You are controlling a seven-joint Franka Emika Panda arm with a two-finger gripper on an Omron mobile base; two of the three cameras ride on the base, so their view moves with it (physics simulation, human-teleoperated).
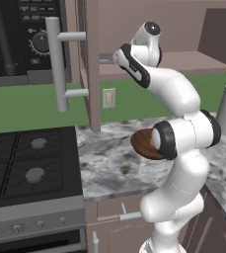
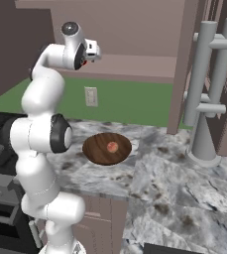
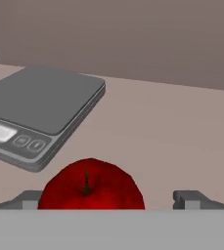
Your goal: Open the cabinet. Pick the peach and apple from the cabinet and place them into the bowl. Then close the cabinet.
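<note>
In the hand view our gripper (image 3: 106,201) stood wide, jaws either side of the apple (image 3: 90,184) at 6 o'clock, not closed on it. A grey kitchen scale (image 3: 37,113) lay at 10 o'clock on the cabinet (image 1: 92,64) shelf. The right base view showed us the peach (image 2: 112,147) lying in the bowl (image 2: 97,151) on the tabletop (image 2: 169,183).
</note>
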